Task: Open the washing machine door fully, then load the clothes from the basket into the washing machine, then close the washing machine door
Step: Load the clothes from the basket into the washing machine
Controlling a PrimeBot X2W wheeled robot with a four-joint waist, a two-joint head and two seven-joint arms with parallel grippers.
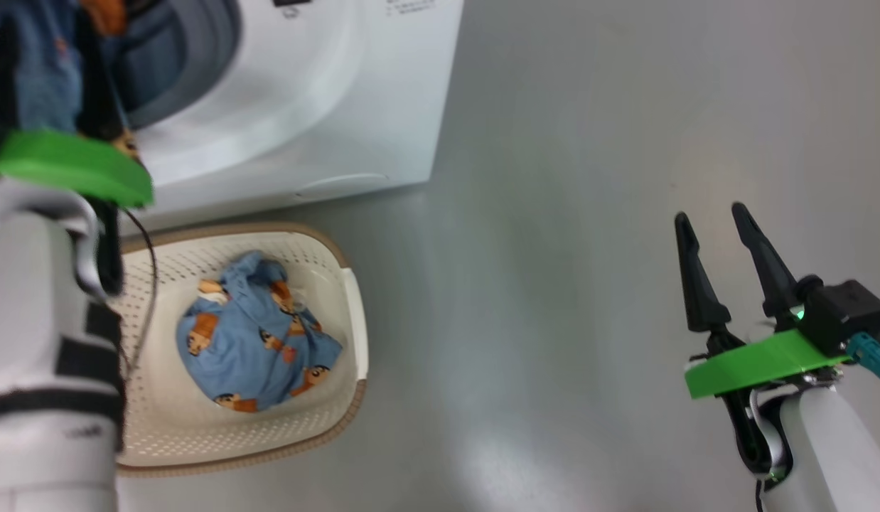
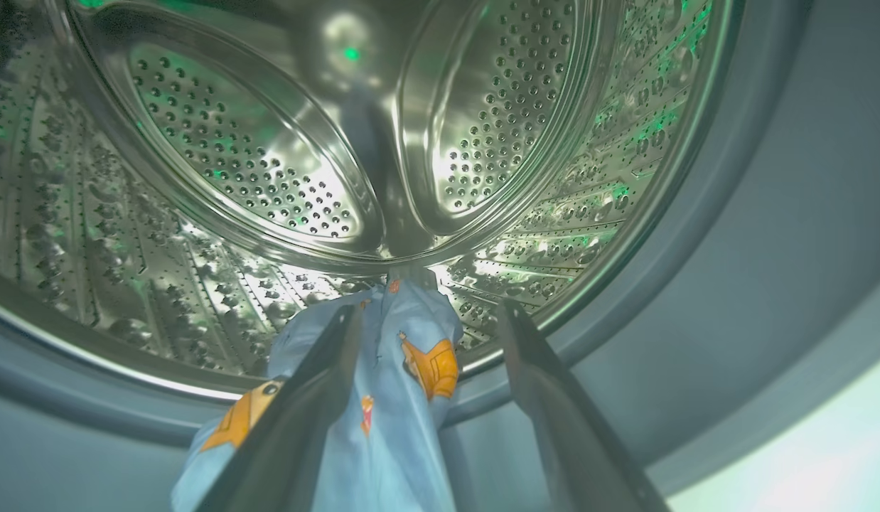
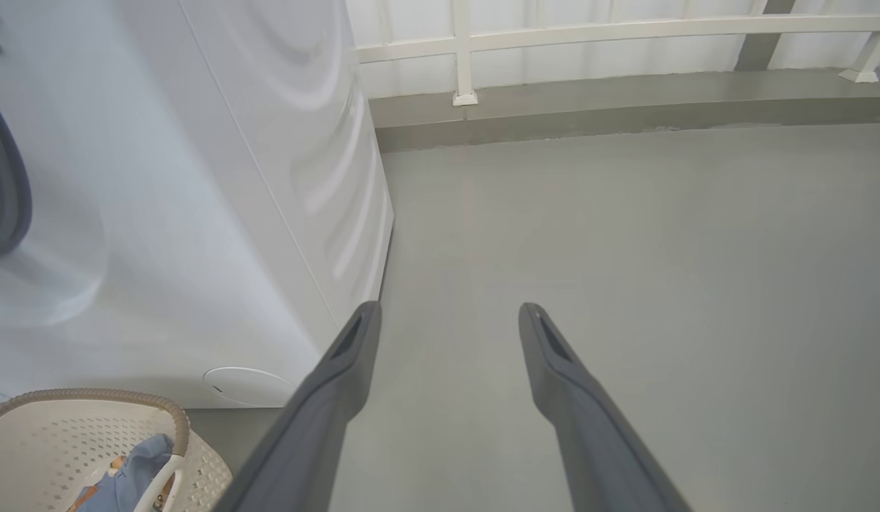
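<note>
left hand (image 2: 431, 309) released, fingers spread at the drum (image 2: 220, 163) mouth of the washing machine (image 1: 326, 92), a blue garment (image 2: 404, 398) slack between them | right hand (image 1: 710, 212) released above the floor (image 1: 589, 213) | clothes (image 1: 259, 334) bundled in the basket (image 1: 351, 313) middle — soft, light, floppy; judged best pinched at a raised top fold

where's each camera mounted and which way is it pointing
Head: on head, looks down at basket, washer, floor; left forearm, right gripper show.
Left wrist: on left arm, faces into drum; left gripper open, clothes between.
Right wrist: on right arm, faces floor, washer side, railing; right gripper open.
Shared: head and right wrist both see basket.
</note>
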